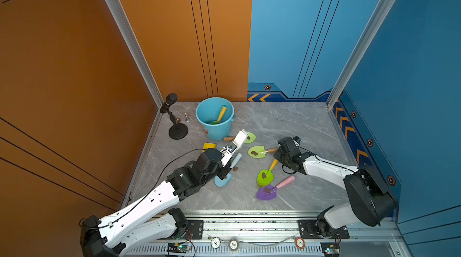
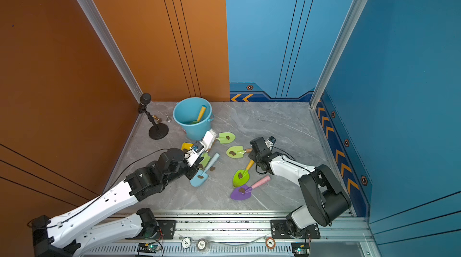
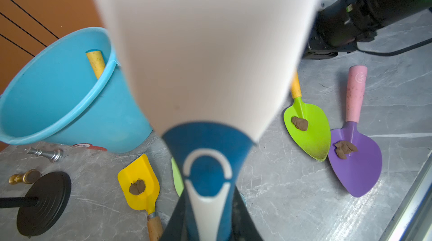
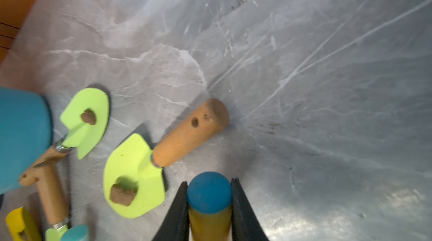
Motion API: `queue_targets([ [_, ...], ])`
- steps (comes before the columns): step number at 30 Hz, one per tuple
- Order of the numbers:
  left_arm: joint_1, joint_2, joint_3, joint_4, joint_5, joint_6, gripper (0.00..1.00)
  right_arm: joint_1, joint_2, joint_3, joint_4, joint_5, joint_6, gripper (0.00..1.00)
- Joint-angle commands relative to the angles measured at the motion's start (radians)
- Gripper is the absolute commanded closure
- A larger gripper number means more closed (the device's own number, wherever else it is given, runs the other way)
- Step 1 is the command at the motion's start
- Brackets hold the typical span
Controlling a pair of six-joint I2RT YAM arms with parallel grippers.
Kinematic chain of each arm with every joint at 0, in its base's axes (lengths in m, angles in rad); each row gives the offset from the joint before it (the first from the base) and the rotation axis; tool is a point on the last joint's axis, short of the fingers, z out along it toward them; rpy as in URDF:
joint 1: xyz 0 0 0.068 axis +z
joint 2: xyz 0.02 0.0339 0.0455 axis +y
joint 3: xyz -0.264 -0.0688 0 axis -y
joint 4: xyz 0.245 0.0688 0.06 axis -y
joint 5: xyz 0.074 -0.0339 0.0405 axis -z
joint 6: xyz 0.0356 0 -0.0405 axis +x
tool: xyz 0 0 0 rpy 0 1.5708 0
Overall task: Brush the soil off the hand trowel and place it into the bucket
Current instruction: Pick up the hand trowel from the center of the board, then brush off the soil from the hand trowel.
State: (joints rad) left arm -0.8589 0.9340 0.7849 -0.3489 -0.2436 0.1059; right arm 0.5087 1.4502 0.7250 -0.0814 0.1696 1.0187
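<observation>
Right of centre, my right pincer [image 4: 209,182] pinches the yellow-handled trowel [image 1: 265,179]; I'd lift it level toward the brush [image 1: 240,139], soil [image 1: 264,175] uppermost.

The light-blue bucket [image 1: 217,132] stands upright near the far left corner of the tabletop [image 1: 294,123]. A yellow-handled trowel [image 1: 221,113] leans inside it. The lime-green trowel [image 1: 267,181] lies blade up right of the middle, with a dark-brown lump of soil [image 1: 264,175] on its blade. Its yellow, blue-capped handle is clamped in the right gripper [image 4: 209,188]. More lumps sit on other trowels:

- the purple trowel [image 1: 268,194], just beside it toward the near edge
- a pale-green trowel [image 1: 259,149] with a wooden handle
- a second pale-green trowel [image 1: 250,138], close to the bucket
- the light-blue trowel [image 1: 220,182]
- the yellow trowel [image 3: 140,176]

One loose lump [image 1: 235,168] lies on the tabletop.
</observation>
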Motion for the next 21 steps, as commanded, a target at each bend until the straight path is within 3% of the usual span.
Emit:
queue_targets([
  [1,-0.014,0.032,0.001,-0.021,0.01,0.032,1.0,0.03,-0.093,0.049,0.029,0.024,-0.126,0.85],
  [5,-0.018,0.115,0.056,-0.092,0.007,0.032,1.0,0.029,-0.146,0.112,-0.019,0.036,-0.262,0.85],
  [8,-0.044,0.199,0.124,-0.173,-0.026,0.039,1.0,0.002,-0.143,0.146,0.005,-0.028,-0.344,0.87],
  [13,-0.14,0.345,0.238,-0.336,-0.152,0.084,1.0,-0.015,-0.078,0.243,0.009,-0.133,-0.476,0.89],
  [21,-0.178,0.564,0.353,-0.423,-0.358,0.092,1.0,0.012,0.012,0.382,-0.069,-0.225,-0.567,0.92],
])
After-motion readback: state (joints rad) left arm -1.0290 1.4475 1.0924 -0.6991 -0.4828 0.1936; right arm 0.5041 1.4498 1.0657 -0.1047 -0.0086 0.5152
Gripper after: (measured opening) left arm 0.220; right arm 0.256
